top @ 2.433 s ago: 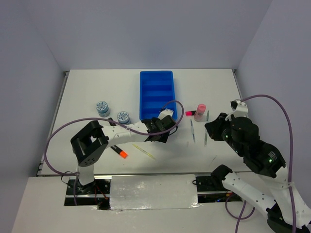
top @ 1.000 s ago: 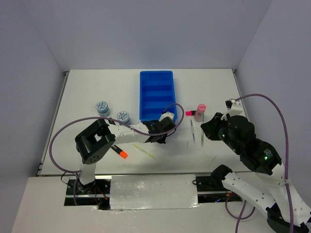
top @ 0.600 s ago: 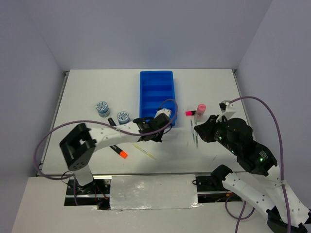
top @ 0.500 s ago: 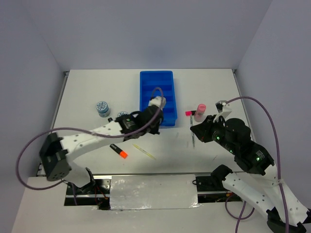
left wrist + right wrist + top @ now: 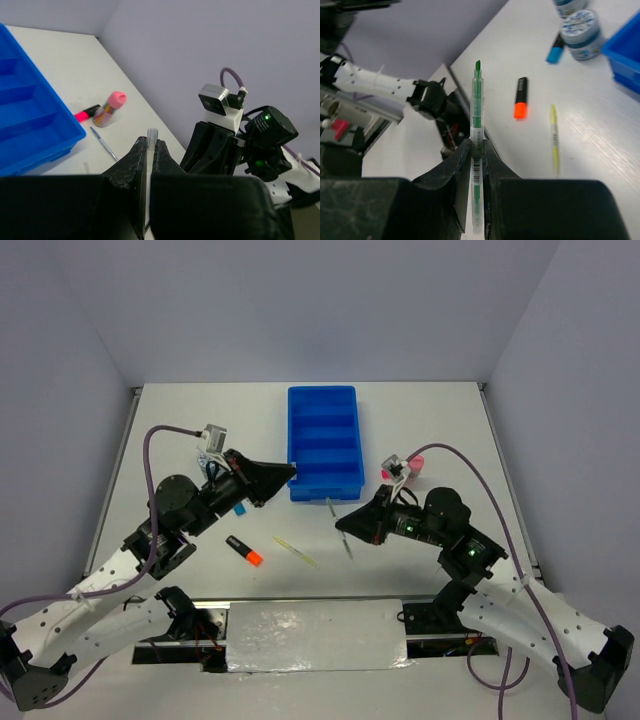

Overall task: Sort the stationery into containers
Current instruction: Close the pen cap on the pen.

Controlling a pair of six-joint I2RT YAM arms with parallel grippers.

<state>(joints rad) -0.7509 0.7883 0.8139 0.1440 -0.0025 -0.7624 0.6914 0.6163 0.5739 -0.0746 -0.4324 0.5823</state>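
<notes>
Pen clamped in right hand, plainly green only in wrist view; clear stick clamped in left hand.

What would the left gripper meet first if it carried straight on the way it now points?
From the left gripper, the way looks free over the table, between the pink cylinder and the right arm; depth is unclear.

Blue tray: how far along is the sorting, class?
Done: nothing shows in the blue tray. In hand: left jaws shut on a clear stick, right jaws on a green pen. Remaining: tubs, markers, pink cylinder, yellow stick lie on the table.
</notes>
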